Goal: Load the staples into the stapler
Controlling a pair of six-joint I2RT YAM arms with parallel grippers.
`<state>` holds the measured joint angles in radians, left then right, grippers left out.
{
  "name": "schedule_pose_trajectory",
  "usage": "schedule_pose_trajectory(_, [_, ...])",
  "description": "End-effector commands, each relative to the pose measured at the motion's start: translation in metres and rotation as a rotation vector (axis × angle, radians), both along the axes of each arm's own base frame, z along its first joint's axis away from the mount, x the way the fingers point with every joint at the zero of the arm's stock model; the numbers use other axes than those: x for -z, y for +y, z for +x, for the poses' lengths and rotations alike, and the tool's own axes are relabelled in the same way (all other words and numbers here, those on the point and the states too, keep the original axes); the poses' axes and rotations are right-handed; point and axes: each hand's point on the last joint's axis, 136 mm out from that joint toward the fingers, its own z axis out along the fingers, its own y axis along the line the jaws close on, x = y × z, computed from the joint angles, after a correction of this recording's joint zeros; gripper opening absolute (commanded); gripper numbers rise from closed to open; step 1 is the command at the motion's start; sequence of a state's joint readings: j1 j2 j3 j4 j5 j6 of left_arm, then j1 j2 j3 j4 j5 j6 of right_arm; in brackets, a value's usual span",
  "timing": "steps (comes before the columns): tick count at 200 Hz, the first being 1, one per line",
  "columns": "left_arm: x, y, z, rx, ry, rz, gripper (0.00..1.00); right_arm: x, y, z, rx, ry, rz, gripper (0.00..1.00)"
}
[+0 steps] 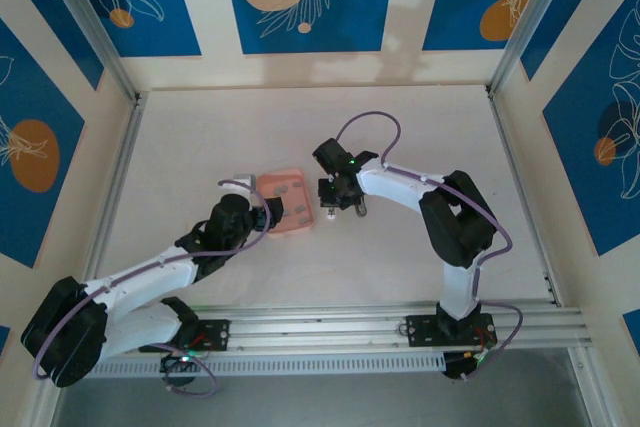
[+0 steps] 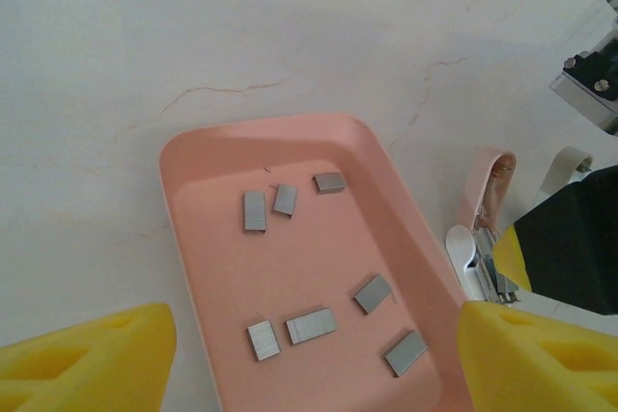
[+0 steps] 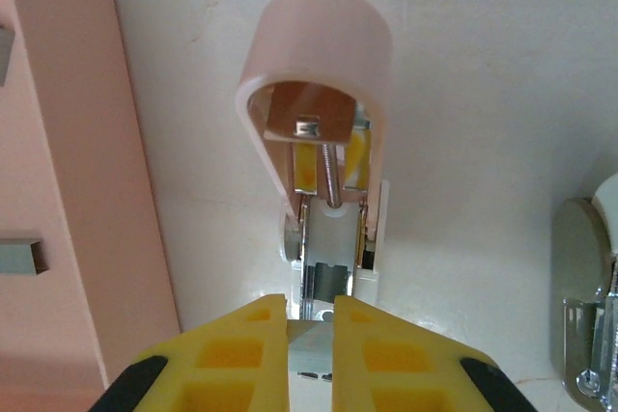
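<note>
The salmon-pink tray (image 2: 261,128) (image 1: 292,185) holds several grey staples (image 2: 311,325), all lying loose on its floor. My left gripper (image 2: 317,323) (image 1: 266,215) hovers over the tray's near end, open wide, with nothing between its yellow fingers (image 2: 97,359). The pink-and-white stapler (image 3: 319,45) (image 2: 486,190) (image 1: 331,214) lies just right of the tray with its lid swung up, so the metal channel shows. My right gripper (image 3: 311,320) (image 1: 334,205) is shut on a grey block of staples, over the stapler's near metal end.
A grey-brown oval object (image 3: 581,306) (image 1: 360,209) lies just right of the stapler. The tray's right rim (image 3: 68,190) runs close beside the stapler. Pale table (image 1: 420,137) stretches open behind and to both sides, bounded by walls.
</note>
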<state>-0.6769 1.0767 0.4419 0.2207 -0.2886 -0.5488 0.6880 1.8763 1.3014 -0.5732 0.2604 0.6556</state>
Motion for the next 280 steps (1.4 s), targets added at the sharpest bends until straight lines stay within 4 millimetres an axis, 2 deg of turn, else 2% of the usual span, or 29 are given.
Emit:
schedule_pose_trajectory(1, [0.001,0.003,0.001,-0.008,0.000,-0.015,0.76,0.007,-0.003,-0.004,-0.013,0.013,-0.045,0.15])
schedule_pose_trajectory(98, [0.001,0.003,0.002,-0.008,0.000,-0.015,0.76,0.016,-0.009,-0.002,0.006,0.000,-0.084,0.15])
schedule_pose_trajectory(183, [0.001,0.001,0.003,-0.001,0.002,-0.021,0.76,-0.012,-0.002,0.004,-0.017,-0.137,-0.026,0.15])
schedule_pose_trajectory(233, [-0.001,0.001,0.004,0.001,0.001,-0.025,0.76,-0.013,-0.001,0.006,-0.018,-0.144,-0.019,0.16])
schedule_pose_trajectory(280, [-0.002,0.001,0.004,0.000,0.000,-0.024,0.76,-0.003,-0.009,0.005,0.001,-0.106,-0.058,0.16])
